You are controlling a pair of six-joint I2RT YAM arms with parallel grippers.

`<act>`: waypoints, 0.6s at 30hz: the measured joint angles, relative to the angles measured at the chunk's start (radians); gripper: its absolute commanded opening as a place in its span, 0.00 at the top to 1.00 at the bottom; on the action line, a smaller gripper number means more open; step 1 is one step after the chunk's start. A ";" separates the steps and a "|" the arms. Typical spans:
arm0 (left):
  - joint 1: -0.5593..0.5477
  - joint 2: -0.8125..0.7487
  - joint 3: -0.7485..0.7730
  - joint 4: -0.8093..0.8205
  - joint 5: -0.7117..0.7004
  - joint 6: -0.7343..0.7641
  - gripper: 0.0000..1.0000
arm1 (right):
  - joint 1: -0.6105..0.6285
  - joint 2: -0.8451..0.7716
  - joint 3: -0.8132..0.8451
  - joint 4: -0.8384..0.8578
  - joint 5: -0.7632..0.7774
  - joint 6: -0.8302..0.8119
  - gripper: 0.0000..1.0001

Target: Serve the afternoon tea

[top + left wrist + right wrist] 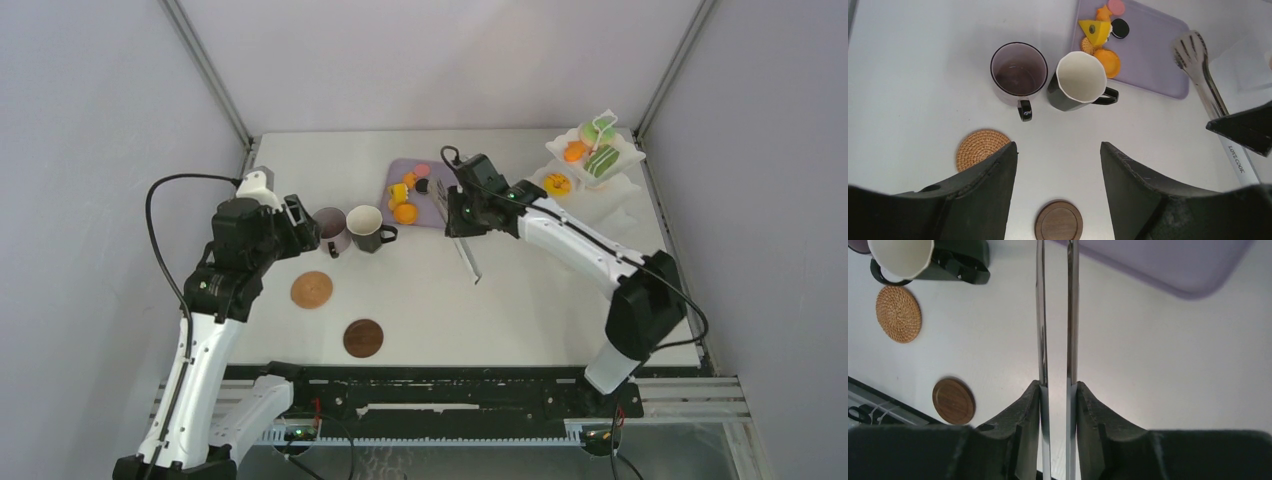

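while right hand [1058, 388] clamps tongs [1071, 300], tips cut off (top edge).

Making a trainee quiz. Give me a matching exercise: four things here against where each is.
1 mauve round mug
2 long white metal tongs
3 dark round wooden coaster
4 black round macaron

a on the lilac rectangular tray
b nothing on it
c held by the right gripper
d beside the dark mug with white inside

Pairs: 1-d, 2-c, 3-b, 4-a

Robotics lab enclosure: white table [540, 310], plain grey wall panels [420, 60], black mounting rail [450, 385].
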 measured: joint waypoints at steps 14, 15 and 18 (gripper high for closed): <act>0.005 0.029 0.000 -0.011 -0.039 0.029 0.33 | 0.000 0.346 0.361 -0.087 -0.068 -0.039 0.47; 0.006 0.029 0.000 -0.013 -0.042 0.029 0.33 | -0.001 0.358 0.381 -0.091 -0.072 -0.040 0.47; 0.008 0.032 0.000 -0.017 -0.043 0.030 0.33 | -0.001 0.393 0.439 -0.098 -0.081 -0.041 0.46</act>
